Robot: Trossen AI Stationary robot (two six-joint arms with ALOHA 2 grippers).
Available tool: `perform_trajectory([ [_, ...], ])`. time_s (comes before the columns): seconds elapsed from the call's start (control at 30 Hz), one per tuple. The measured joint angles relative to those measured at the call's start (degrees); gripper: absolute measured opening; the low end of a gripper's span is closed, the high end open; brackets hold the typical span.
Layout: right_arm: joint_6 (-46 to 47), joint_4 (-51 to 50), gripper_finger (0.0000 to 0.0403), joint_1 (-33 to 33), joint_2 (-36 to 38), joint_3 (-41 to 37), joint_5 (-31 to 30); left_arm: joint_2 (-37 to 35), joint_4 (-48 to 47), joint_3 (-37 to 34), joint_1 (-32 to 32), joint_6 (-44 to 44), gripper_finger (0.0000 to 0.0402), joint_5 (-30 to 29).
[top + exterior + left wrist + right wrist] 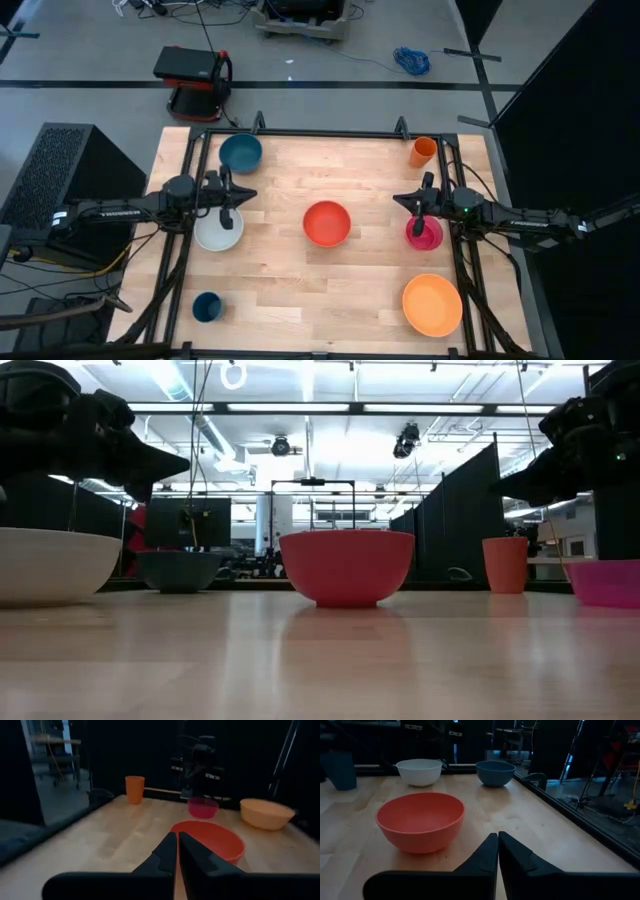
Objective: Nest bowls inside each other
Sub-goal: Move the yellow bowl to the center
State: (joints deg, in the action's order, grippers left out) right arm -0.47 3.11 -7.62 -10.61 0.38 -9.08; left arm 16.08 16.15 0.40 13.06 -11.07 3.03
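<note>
Five bowls stand upright and apart on the wooden table: red (pixel 327 222) in the middle, white (pixel 218 230) at the left, teal-blue (pixel 241 152) at the far left, pink (pixel 424 233) at the right, orange (pixel 432 304) at the near right. My left gripper (pixel 252 194) hangs shut above the table by the white bowl's far rim, pointing level at the red bowl (pixel 210 840). My right gripper (pixel 397 200) is shut above the pink bowl's far side, pointing level at the red bowl (pixel 420 821). Neither touches anything.
A small orange cup (pixel 422 151) stands at the far right corner and a small dark blue cup (pixel 207 306) at the near left. A black frame (pixel 320 133) rims the table. Bare wood lies around the red bowl.
</note>
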Motion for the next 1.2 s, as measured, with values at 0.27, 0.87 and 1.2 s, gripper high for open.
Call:
perform_trajectory([
  [0.27,3.36,0.66,0.0000,-0.01,0.02,0.01,0.02,0.00,-0.21,0.01,0.07,-1.31,0.0001,-0.80],
  [0.87,10.04,-3.59,0.0000,-0.02,-1.97,17.41,-1.34,0.04,1.68,0.57,0.07,-6.86,0.0001,-4.12],
  [1.2,19.88,-33.64,0.0000,0.00,-7.59,38.84,0.43,-0.02,14.33,1.20,0.07,-8.88,0.0000,-4.94],
])
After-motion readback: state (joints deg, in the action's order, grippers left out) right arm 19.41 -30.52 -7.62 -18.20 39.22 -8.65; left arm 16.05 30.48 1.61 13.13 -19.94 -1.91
